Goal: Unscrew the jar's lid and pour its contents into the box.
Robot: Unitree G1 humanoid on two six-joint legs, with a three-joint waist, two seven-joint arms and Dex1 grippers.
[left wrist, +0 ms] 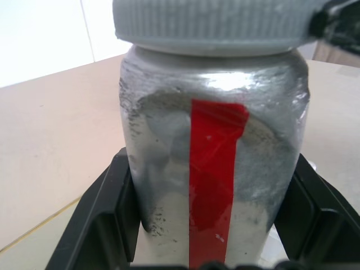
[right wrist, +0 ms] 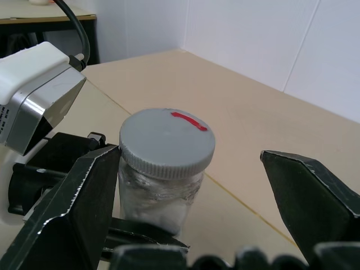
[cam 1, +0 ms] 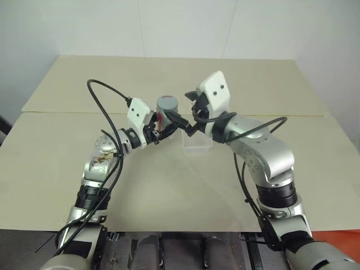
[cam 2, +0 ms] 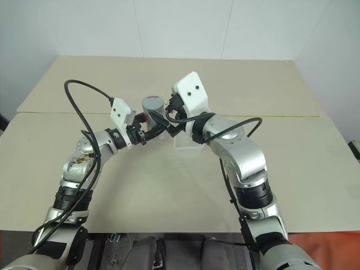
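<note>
The left gripper point(cam 1: 163, 128) is clamped on the one jar point(left wrist: 214, 169), held up just beside the one box point(cam 1: 197, 144); the right gripper point(right wrist: 191, 185) is spread wide and empty, one finger beside the lid point(right wrist: 167, 140). The unscrewing looks not yet done, since the single lid sits on. Next, those fingers must likely straddle the lid, close and twist.

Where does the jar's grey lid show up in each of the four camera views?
Left eye view: lid just above centre, topping the jar between both arms.
Right eye view: lid left of centre, upper middle.
Left wrist view: lid along the top edge, above the red stripe.
Right wrist view: lid at centre, between the open right tool's fingers.
Shared landmark: the red stripe.
</note>
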